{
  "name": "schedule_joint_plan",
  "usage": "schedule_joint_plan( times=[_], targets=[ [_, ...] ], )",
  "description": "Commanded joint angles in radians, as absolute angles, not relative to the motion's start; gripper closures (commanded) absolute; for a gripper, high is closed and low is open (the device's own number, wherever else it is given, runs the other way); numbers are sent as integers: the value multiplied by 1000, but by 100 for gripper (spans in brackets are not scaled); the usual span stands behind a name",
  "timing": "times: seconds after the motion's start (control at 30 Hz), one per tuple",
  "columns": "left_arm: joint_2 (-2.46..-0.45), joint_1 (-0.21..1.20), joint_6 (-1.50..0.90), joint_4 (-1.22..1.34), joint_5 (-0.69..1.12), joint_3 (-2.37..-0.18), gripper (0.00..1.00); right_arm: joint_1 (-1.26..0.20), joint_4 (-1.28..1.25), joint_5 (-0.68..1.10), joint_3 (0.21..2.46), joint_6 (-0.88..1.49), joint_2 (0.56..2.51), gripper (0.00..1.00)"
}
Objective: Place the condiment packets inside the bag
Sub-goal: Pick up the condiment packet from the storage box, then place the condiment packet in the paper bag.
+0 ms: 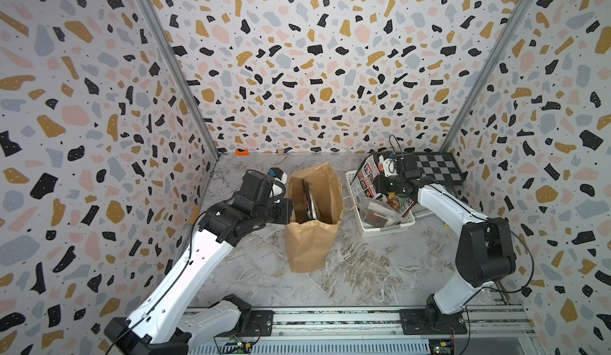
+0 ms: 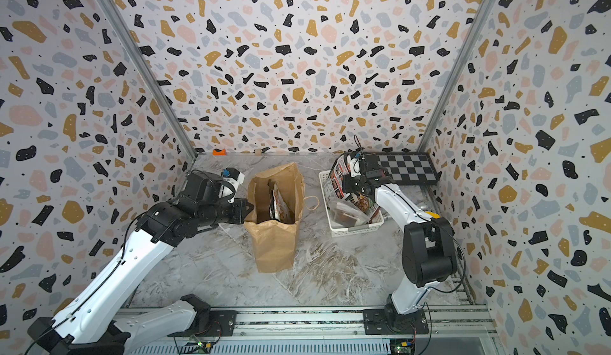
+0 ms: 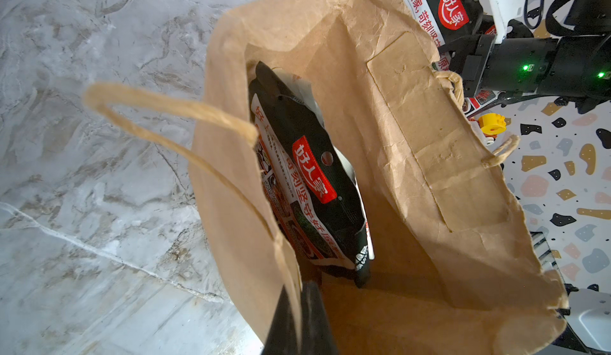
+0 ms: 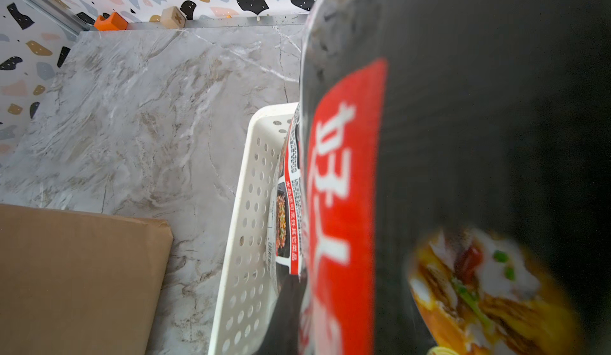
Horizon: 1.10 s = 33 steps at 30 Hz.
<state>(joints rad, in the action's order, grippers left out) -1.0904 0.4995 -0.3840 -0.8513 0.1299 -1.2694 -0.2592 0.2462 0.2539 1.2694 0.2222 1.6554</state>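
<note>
Aluminium rail nearest, then grey marbled table, terrazzo-print walls around. Left gripper, closed, pinches the rim of the brown bag, a pinch only its wrist view shows; a logo packet stands inside. Right gripper is clamped on a black packet over the white basket. Top views alone show the far checkerboard.

Your bag is plain brown; your table is grey-veined marble. The packet is black with a red logo, the basket white, the walls terrazzo-speckled.
</note>
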Motion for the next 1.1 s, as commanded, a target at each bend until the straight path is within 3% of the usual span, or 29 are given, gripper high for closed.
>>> schedule_joint_plan(
  times=[0.0, 0.2, 0.43, 0.73, 1.07],
  targets=[
    [-1091, 501, -370, -823, 125, -1256, 100, -267, 220, 229, 1306, 188, 1513, 100],
    [-1089, 501, -371, -821, 121, -1255, 100, -299, 365, 331, 1454, 208, 1379, 100],
    [-1076, 501, -378, -810, 118, -1250, 100, -456, 513, 409, 1684, 249, 1309, 100],
    [-1071, 501, -384, -798, 125, -1244, 100, -581, 245, 565, 1649, 546, 1283, 100],
    [-1071, 501, -383, -793, 136, -1243, 100, -682, 151, 647, 1604, 604, 1395, 100]
  ],
)
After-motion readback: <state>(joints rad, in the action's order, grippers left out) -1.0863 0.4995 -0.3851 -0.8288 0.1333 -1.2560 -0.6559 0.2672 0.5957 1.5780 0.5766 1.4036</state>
